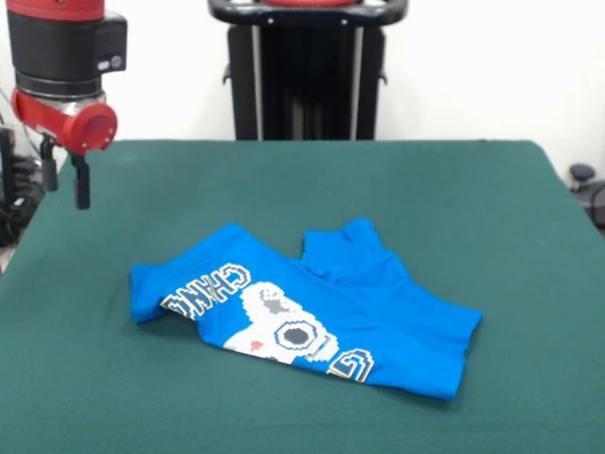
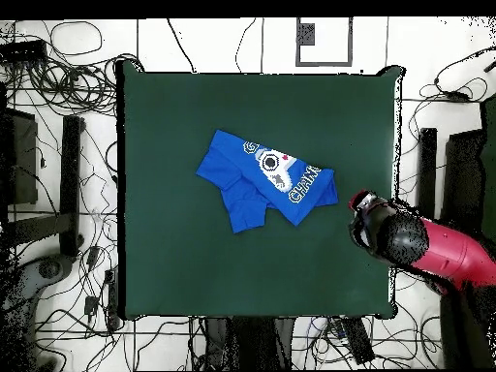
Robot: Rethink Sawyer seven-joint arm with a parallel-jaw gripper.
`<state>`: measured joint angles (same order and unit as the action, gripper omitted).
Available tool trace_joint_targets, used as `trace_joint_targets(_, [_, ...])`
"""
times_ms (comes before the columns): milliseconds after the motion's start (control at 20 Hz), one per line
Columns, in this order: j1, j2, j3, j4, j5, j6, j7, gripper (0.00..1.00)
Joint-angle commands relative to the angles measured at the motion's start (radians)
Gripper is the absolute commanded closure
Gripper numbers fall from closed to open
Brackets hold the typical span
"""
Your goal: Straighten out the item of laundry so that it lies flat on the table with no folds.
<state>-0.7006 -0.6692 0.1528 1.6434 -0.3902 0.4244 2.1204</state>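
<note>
Front view, from left to right. At the upper left, the red and black arm (image 1: 64, 66), coming down from above, over the left edge of the counter (image 1: 284, 180) and well apart from the shirt. Below the red wrist part, two thin dark fingers of the tool (image 1: 64, 178), hanging down, with a small gap between them; holding nothing, but open or shut cannot be told for sure from here. Behind, at the top middle, the black pedestal (image 1: 307, 71) on the far side of the counter.

In the middle of the dark green counter, a little toward the near side, the bright blue T-shirt (image 1: 378, 303). Not flat: folded over itself and crumpled, with one raised fold at the far middle part. Left half showing the white, black and grey pixel graphic (image 1: 284, 326) with lettering, turned upward. Right half plain blue, ending in a corner toward the near right.

Overhead view, from left to right. Many cables (image 2: 73, 136) on the floor at the left. Then the green counter (image 2: 174, 262), with the T-shirt (image 2: 237, 199) lying a little above its centre, graphic (image 2: 279, 172) on the upper right part. At the right edge of the counter, the arm (image 2: 426, 247), beside the shirt but not touching it.
</note>
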Motion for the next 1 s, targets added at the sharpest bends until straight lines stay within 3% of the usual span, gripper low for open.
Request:
trace_joint_targets(50, [0.095,0.004,0.058,0.071,0.03,0.133,0.01,0.0])
trace_joint_targets(1000, [0.175,0.012,0.001,0.094,0.089,0.082,0.119,0.0])
